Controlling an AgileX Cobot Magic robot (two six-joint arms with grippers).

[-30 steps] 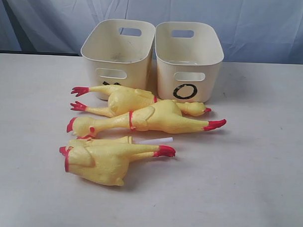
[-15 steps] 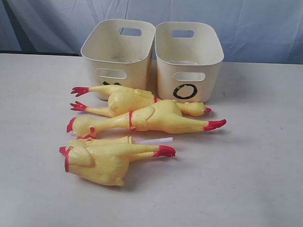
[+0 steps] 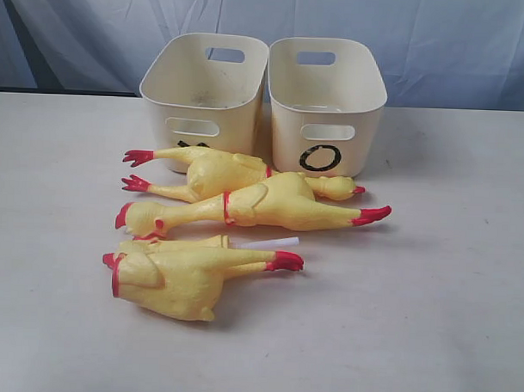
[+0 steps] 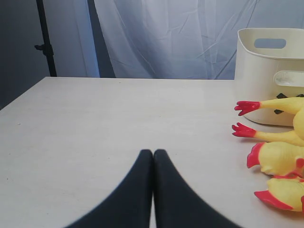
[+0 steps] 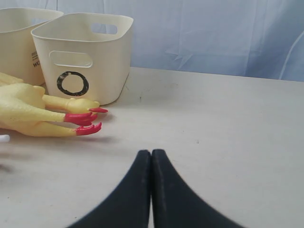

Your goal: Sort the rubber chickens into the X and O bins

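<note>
Three yellow rubber chickens lie on the table in front of the bins. The rear chicken has its red feet to the left, and the middle chicken lies across it with feet to the right. Nearest the camera is a headless body, with a neck piece and white tube just behind. The X bin stands at the back left, its mark mostly hidden by a chicken; the O bin is beside it. My left gripper and right gripper are shut and empty, off to either side of the pile.
The pale table stretches around the pile on both sides. A blue-grey curtain hangs behind the bins. A dark stand rises beyond the table's far edge in the left wrist view.
</note>
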